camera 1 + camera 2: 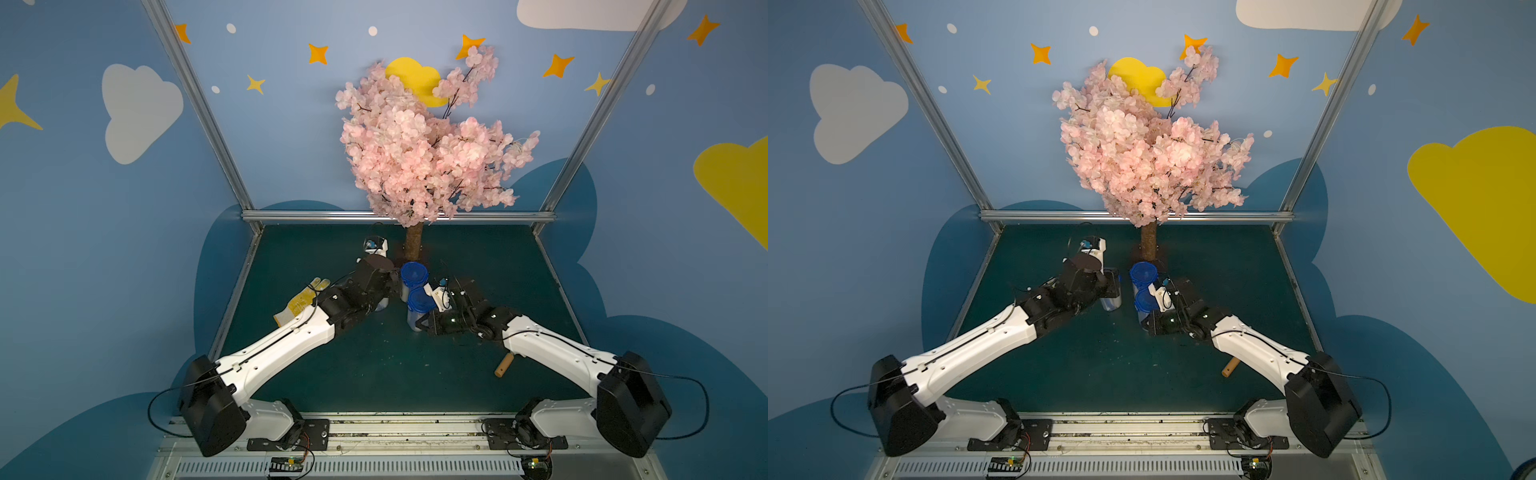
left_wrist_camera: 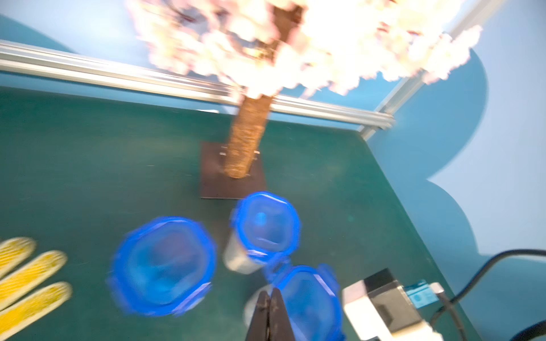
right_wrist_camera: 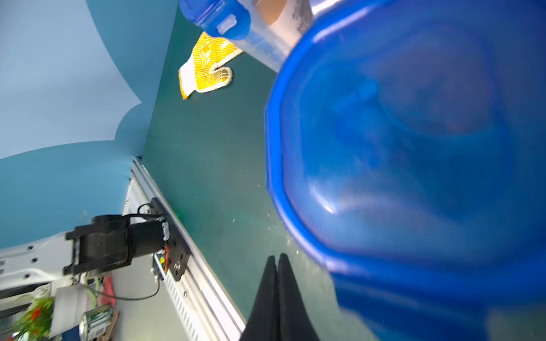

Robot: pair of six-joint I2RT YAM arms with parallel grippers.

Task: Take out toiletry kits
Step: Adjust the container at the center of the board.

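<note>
Worktop [image 1: 374, 374]: dark green mat, walled in by blue panels. Pink blossom tree [image 1: 424, 145] stands on a dark base plate at the middle of the back edge. Left arm [image 1: 282, 349] and right arm [image 1: 552, 349] both reach in toward the centre, wrists low. Three clear jars stand upright close together in front of the trunk, each with its blue clip lid on: left-side jar [image 1: 1111, 301], rear jar [image 1: 405, 291], front jar [image 1: 414, 321]. The rear and front jars stand just beside each other; the left-side jar stands a little apart. Yellow-dotted work glove [image 1: 301, 301] lies flat near the left edge, partly under the left arm. Wooden dowel [image 1: 504, 365] lies on the mat under the right forearm. Left gripper [image 2: 270, 295]: jaws pressed together, nothing held, tips over the gap between the left-side and front jars; the view is motion-blurred, so contact cannot be told. Right gripper [image 3: 277, 259]: jaws pressed together, nothing held, tips just beside a jar's lid. Toiletry kits [image 3: 292, 17]: inside the jars, seen through the clear walls as white printed pieces; detail too blurred to sort.
</note>
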